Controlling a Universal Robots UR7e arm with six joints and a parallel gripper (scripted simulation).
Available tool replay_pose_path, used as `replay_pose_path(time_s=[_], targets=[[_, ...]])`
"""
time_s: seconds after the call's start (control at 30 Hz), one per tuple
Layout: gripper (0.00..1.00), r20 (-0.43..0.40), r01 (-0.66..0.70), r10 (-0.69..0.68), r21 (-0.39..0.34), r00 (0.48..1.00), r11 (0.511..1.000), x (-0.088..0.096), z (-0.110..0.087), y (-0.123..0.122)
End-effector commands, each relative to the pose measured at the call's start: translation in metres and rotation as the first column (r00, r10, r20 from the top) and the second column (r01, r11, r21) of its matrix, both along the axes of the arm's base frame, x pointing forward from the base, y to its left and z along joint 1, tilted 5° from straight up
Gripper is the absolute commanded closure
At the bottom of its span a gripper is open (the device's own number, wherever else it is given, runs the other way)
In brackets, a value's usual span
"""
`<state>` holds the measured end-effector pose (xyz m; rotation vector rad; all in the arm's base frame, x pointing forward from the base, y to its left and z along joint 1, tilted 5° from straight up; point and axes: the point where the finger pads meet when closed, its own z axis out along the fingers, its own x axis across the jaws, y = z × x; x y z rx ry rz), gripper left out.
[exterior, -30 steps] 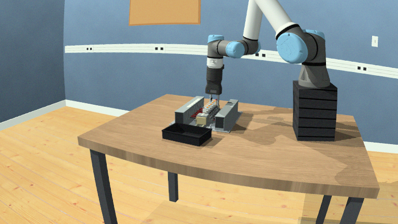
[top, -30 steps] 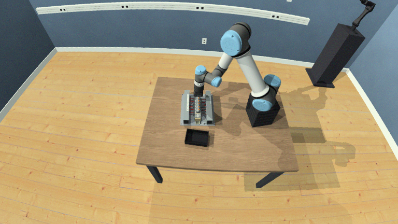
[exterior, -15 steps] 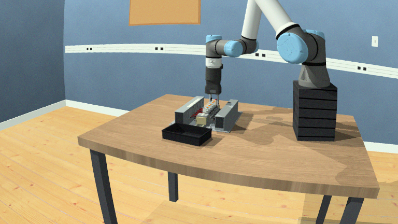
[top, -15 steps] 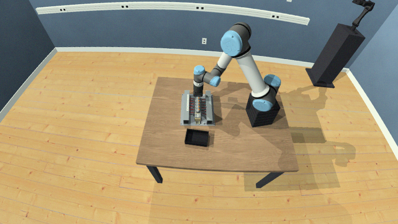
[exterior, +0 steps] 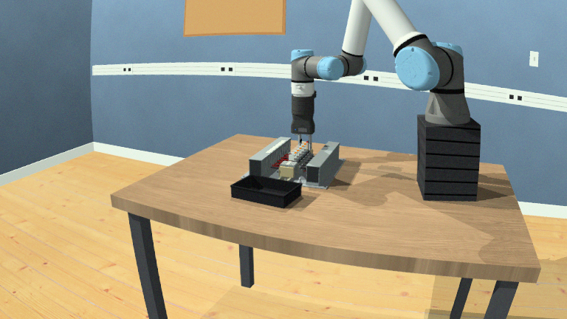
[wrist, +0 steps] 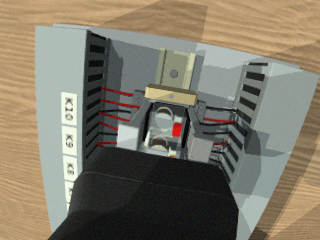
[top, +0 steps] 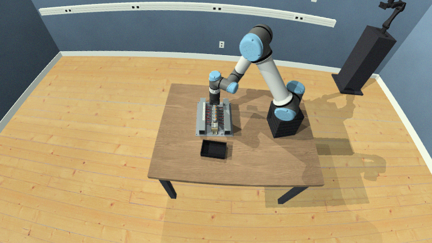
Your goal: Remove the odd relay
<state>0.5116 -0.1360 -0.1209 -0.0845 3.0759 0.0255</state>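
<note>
One relay: the red-buttoned relay (wrist: pixel 168 130) sits at the far end of the row in the panel, its clear top and red button showing in the wrist view just past the dark body of the hand; the other buttons in the row look orange in the exterior view
Hand: the hand (exterior: pixel 303 142) points straight down over the far end of the row, closed on the red-buttoned relay; fingers largely hidden by the hand's own body in the wrist view
Relay row: the other relays (top: pixel 215 117) run in a line down the middle of the panel, from the held one toward the tabletop's front edge; a beige block (wrist: pixel 175 74) stands at the near end of the row
Relay panel: the grey relay panel (exterior: pixel 325 161) lies on the tabletop, left of the middle, with a raised grey wall along each long side; red wires (wrist: pixel 114 107) run from the walls to the row
Parts tray: the black parts tray (exterior: pixel 266 190) stands just in front of the panel, between it and the front edge, apart from it
Tabletop: the wooden tabletop (top: pixel 255 163) also bears the arm's black base (exterior: pixel 448 162) toward its right edge
</note>
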Motion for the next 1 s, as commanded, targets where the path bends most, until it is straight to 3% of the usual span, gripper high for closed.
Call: replay_pose_path(time_s=[0.0,0.97], targets=[[1.00,-0.002,0.000,0.000,-0.001,1.000,1.000,0.0005,0.0006,-0.0002],[1.00,-0.038,-0.001,0.000,-0.003,0.999,1.000,0.0016,0.0008,-0.0002]])
